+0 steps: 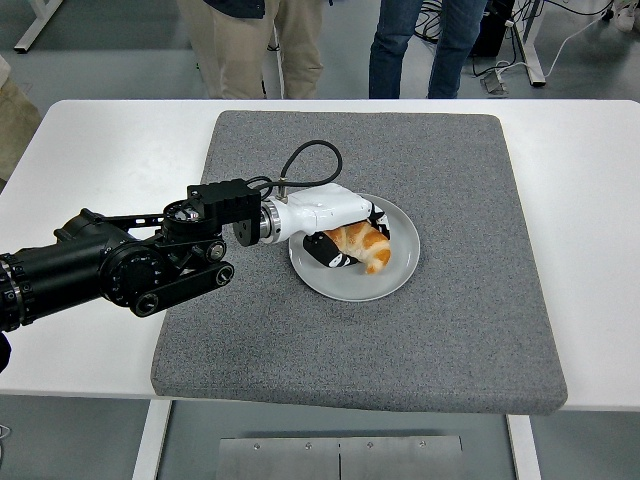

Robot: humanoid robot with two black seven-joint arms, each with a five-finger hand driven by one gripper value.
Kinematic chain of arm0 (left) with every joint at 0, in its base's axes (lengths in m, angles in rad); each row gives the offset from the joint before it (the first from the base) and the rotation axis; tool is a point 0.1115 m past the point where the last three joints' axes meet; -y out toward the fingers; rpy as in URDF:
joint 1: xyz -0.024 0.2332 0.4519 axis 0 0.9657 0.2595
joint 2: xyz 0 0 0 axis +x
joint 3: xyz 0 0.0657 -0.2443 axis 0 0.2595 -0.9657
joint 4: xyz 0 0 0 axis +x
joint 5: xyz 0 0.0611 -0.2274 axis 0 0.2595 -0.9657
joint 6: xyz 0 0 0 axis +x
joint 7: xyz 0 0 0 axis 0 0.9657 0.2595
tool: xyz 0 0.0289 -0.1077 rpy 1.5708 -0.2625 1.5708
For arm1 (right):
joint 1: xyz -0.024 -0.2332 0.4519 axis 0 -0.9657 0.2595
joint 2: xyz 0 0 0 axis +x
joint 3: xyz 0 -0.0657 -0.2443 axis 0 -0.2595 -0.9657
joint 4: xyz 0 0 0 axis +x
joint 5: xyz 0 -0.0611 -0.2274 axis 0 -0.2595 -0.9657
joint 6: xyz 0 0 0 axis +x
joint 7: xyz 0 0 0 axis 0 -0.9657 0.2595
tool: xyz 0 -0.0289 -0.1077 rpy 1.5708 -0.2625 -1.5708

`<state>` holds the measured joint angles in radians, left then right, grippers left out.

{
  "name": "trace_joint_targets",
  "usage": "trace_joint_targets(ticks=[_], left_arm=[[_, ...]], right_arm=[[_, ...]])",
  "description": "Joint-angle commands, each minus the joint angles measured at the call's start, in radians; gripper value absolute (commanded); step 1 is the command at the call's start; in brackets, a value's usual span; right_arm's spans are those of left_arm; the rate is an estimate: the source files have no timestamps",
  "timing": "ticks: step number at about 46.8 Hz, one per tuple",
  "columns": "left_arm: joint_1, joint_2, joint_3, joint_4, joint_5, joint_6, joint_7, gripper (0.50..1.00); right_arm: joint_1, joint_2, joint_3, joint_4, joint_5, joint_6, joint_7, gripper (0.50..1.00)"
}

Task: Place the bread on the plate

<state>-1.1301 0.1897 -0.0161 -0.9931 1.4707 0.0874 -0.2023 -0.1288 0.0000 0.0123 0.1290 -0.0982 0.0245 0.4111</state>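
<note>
Progress: although the bread [362,243] already lies inside the plate [400,281], the left hand [338,228] is wrapped around it, so I'd call the job nearly done but not finished.

Fingers: the black fingers [333,252] curl round the near and far sides of the bread, gripping it; they have not let go.

Bread: a golden croissant-like piece, sitting about on the plate's middle, its right end poking out free of the hand and pointing toward the plate's near rim.

Left to do: by my reckoning only 2 things remain, opening the fingers and drawing the hand back off the plate without dragging the bread along.

Right hand: not in sight anywhere.

Edges: the plate's left rim sits under the white wrist, so a low pull-back could nudge or tip the plate; lifting first looks safer.

Open room: the grey mat [450,340] is bare to the right and toward the near edge, and the white desk [590,200] beyond it is bare too; the arm's own way back, to the left, is unobstructed.

Bystanders: people [250,45] stand past the far edge of the desk, well apart from the plate.
</note>
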Motion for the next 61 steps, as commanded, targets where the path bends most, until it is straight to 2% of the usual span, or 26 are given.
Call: trace_joint_targets(ticks=[1,2,3,5,7,23,42,53,61], left_arm=[[0.0,0.004,-0.004,-0.001,-0.018,-0.001,0.012,0.701],[0.0,0.004,-0.004,-0.001,-0.023,-0.001,0.015,0.798],[0.0,0.004,-0.004,-0.002,-0.029,-0.001,0.018,0.859],[-0.002,0.007,-0.004,-0.007,-0.044,-0.008,0.027,0.896],[-0.004,0.016,-0.004,-0.01,-0.062,-0.015,0.037,0.966],[-0.019,0.045,-0.016,-0.021,-0.125,-0.031,0.044,0.969],[-0.142,0.091,-0.031,-0.033,-0.564,-0.051,0.043,0.971],[-0.148,0.149,-0.169,-0.027,-0.662,-0.06,0.041,0.969],[-0.142,0.155,-0.283,0.005,-0.779,-0.077,0.046,0.971]], right_arm=[[0.0,0.0,0.0,0.0,0.0,0.0,0.0,1.0],[0.0,0.0,0.0,0.001,0.0,0.0,0.0,1.0],[0.0,0.0,0.0,0.001,0.0,0.0,0.0,1.0],[0.0,0.0,0.0,0.001,0.0,0.0,0.0,1.0],[0.0,0.0,0.0,0.0,0.0,0.0,0.0,1.0],[0.0,0.0,0.0,0.0,0.0,0.0,0.0,1.0],[0.0,0.0,0.0,0.001,0.0,0.0,0.0,1.0],[0.0,0.0,0.0,0.001,0.0,0.0,0.0,1.0],[0.0,0.0,0.0,0.0,0.0,0.0,0.0,1.0]])
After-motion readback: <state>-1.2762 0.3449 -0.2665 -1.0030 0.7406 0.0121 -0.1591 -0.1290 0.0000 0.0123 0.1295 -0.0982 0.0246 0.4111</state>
